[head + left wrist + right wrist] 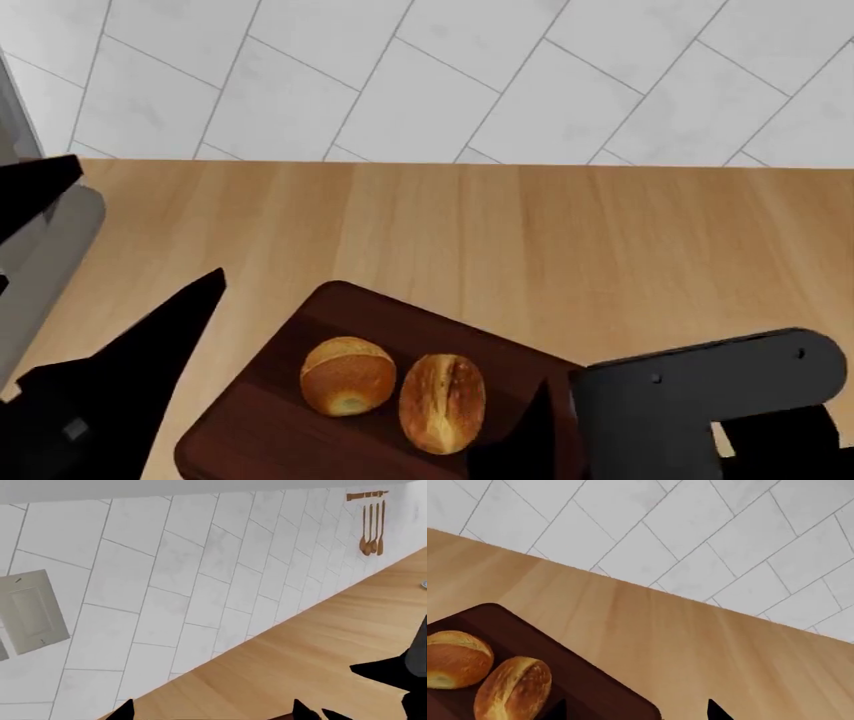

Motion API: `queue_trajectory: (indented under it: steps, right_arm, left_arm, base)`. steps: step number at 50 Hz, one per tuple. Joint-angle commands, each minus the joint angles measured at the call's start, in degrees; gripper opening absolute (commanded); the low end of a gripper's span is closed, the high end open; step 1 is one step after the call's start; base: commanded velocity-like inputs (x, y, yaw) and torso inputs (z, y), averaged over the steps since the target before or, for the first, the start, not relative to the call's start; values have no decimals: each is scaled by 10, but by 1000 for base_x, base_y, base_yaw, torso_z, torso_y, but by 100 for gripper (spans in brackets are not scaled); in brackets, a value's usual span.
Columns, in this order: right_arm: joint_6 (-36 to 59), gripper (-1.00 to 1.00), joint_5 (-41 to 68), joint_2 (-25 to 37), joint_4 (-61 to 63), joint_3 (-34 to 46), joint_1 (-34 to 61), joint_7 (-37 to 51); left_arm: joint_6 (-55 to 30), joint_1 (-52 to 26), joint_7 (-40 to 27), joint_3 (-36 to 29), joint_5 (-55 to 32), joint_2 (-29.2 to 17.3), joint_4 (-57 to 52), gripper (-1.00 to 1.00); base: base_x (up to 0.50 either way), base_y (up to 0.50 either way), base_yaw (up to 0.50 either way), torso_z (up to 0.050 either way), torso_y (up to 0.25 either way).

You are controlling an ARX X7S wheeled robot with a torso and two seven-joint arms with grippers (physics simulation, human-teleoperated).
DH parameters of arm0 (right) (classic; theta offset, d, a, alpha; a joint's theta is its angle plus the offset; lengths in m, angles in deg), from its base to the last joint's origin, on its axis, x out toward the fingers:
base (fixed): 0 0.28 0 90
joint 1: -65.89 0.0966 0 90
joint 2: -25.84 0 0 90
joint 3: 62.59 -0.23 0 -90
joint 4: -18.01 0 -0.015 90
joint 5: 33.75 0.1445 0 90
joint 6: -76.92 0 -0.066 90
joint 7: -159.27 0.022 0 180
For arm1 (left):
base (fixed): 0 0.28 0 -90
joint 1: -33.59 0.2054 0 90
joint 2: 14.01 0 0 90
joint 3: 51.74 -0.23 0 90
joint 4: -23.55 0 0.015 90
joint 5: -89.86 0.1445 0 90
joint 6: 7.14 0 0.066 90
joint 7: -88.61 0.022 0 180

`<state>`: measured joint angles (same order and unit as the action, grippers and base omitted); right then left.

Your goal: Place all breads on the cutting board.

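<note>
Bread is lying on the dark reddish-brown wooden cutting board (pixel 267 420), a round golden bun (pixel 347 375) touching an oval streaked loaf (pixel 442 402), both judged light, crusty and best pinched across the middle, while both grippers' fingers are standing open.

Dark reddish-brown wooden cutting board (pixel 287 345) lies on the light wood table (pixel 534 240), carrying a round golden bun (pixel 347 375) beside an oval streaked loaf (pixel 443 402).

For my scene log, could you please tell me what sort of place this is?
Most likely a kitchen: a light wood countertop against a white tiled wall, wooden utensils hanging on a rail, and two breads on a cutting board.
</note>
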<state>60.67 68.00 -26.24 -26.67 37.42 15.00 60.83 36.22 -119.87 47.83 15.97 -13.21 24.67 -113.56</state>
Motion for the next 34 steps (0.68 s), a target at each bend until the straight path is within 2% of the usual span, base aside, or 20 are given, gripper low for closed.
queue_trajectory:
  steps: [1,6,14,19,27,34]
  right_arm:
    - [-181,100,86,150,113,161,117,83]
    - [-241,100,84,186,146,219,176,84]
    - [-152,100,150,157,147,64,140,84]
    - [-146,100,172,170,147,42,156,84]
    - [-127,100,215,184,147,-5,165,84]
    - [-72,100,223,149,147,-76,118,84]
  left_arm:
    - [-4,8,9,9,36,10,7,100]
    - [-6,18,6,6,51,8,6,100]
    - [-4,43,-2,10,66,-6,-10,100]
    - [5,63,5,22,70,-23,-18,100]
    - [4,49,-26,21,38,-34,-37,100]
    - [19,62,-49,30,15,-51,-77,100]
  base:
    - [0,0,0,0,0]
    - [0,0,0,0,0]
    - [0,0,0,0,0]
    - [0,0,0,0,0]
    - [0,0,0,0,0]
    - [0,0,0,0,0]
